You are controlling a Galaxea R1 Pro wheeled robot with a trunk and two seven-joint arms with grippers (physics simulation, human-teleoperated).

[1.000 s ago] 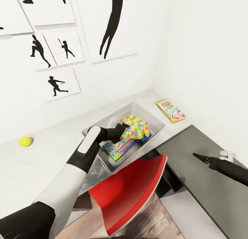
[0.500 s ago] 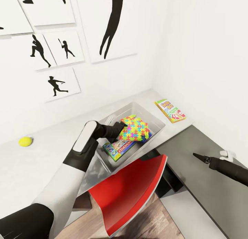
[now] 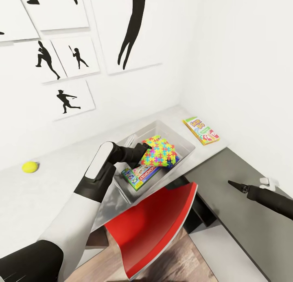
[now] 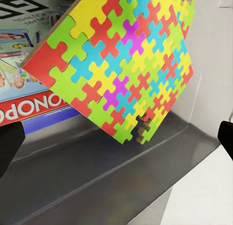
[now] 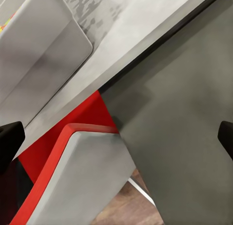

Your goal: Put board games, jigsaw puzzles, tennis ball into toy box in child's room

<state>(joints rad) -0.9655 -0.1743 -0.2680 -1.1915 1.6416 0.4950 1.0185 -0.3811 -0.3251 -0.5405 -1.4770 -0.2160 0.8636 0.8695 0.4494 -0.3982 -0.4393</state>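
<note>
Toy box [image 3: 185,140]: one, light grey, on the table [image 3: 53,188]. Jigsaw puzzles [image 3: 159,151]: a multicoloured stack inside the box; at least one sheet [image 4: 121,64] is plain, and whether a second lies under it cannot be told. Board games: two visible, one Monopoly box [image 3: 140,174] in the toy box and one yellow-green-red box [image 3: 201,130] on the table beside it; a blue edge under the puzzles may be a third. Tennis ball [image 3: 29,167]: one, on the table. Chair [image 3: 156,221]: one, red. Silhouette pictures [image 3: 73,99] on the wall: six in view, several cut by the frame. Grippers: two, left gripper [image 3: 143,152] and right gripper [image 3: 232,184].
</note>
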